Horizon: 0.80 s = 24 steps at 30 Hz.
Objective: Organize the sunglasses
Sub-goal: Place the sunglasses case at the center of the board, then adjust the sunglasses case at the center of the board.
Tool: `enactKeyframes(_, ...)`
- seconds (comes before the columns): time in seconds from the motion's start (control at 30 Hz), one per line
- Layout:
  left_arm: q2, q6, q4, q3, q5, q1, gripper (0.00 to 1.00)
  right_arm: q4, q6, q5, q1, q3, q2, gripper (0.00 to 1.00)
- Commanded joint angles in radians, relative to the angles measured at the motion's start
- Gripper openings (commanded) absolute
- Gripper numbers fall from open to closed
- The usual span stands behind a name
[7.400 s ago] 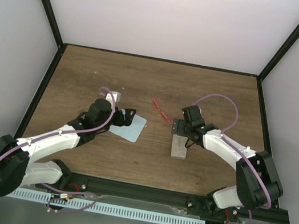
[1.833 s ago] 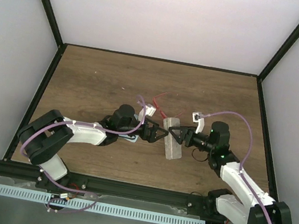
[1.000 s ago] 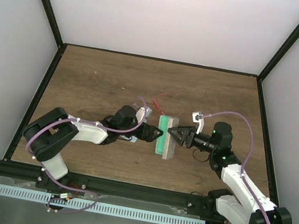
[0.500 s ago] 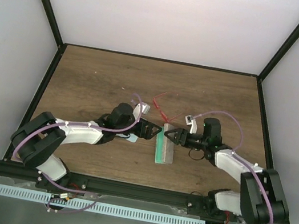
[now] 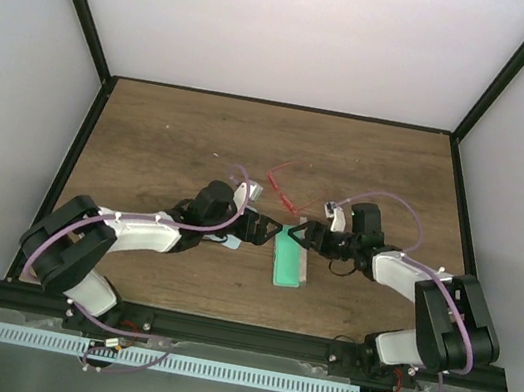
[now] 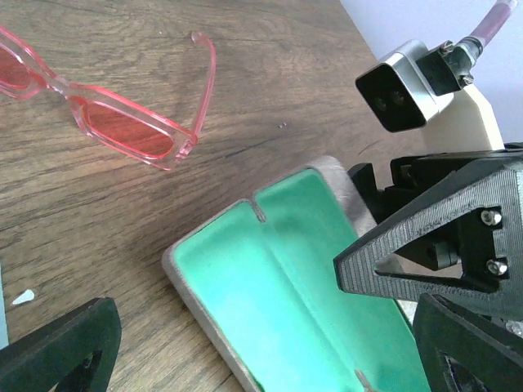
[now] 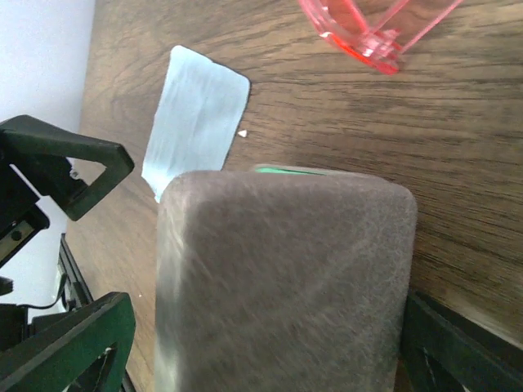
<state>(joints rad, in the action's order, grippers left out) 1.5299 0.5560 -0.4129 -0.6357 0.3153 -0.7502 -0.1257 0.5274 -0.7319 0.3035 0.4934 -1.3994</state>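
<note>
The sunglasses, thin and red, lie on the table just beyond the case. The grey case lies open, its green lining facing up. My left gripper hangs open over the case's far left corner with nothing in it. My right gripper faces it from the right. Its jaws stand wide around the raised grey lid, with a gap at the left finger. In the left wrist view the right gripper's fingers hover over the lining.
A pale blue cloth lies left of the case, partly under my left arm. Black frame rails border the brown table. The two grippers nearly meet tip to tip at the case's far end.
The case has swung open further and more green lining shows. My right gripper's jaws have narrowed slightly and it has shifted left toward the case's far end. The left gripper has moved across and down toward the case.
</note>
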Motion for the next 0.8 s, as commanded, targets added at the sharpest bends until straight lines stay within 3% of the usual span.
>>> enactKeyframes(0.0,0.013,-0.014,0.006,-0.005,-0.005,0.003,1.0,0.046,-0.037,0.058,-0.004,0.03,0.021,0.91)
enactKeyframes(0.23,0.02,-0.016,0.011,-0.01,-0.005,0.003,1.0,0.127,-0.059,0.161,0.004,0.043,0.087,0.91)
enactKeyframes(0.53,0.031,-0.03,0.031,-0.02,-0.027,0.003,1.0,0.315,-0.021,0.559,0.115,0.06,0.292,0.91)
enactKeyframes(0.77,0.031,-0.029,0.06,-0.031,-0.077,0.004,0.97,0.417,0.052,0.693,0.231,0.037,0.527,0.61)
